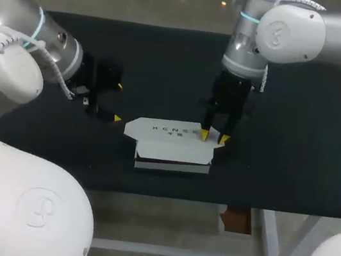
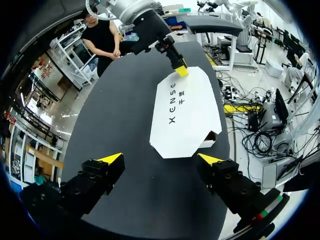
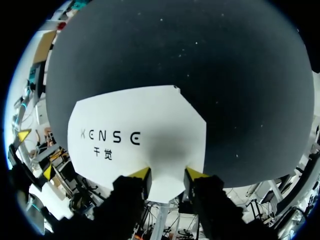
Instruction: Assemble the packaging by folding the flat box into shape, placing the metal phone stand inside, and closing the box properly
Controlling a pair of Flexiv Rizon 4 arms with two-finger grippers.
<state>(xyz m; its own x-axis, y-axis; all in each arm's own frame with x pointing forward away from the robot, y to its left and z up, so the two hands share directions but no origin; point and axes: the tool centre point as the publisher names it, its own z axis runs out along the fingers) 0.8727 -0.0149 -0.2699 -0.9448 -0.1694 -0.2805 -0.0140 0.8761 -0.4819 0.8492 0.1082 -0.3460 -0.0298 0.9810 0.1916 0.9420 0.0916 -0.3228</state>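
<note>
A white cardboard box with black lettering on its lid point(image 1: 169, 137) sits low in the middle of the frame, near the front edge of the black tabletop point(image 1: 288, 121). Its lid lies flat over the body, with a dark seam along the front wall. The right gripper point(image 1: 214, 137) points straight down at the box's right end. Its fingers are slightly apart, unclenched, and the yellow tips rest on the lid. Further back and to the left, the left gripper point(image 1: 119, 101) hangs spread wide, holding nothing, just beside the box.
</note>
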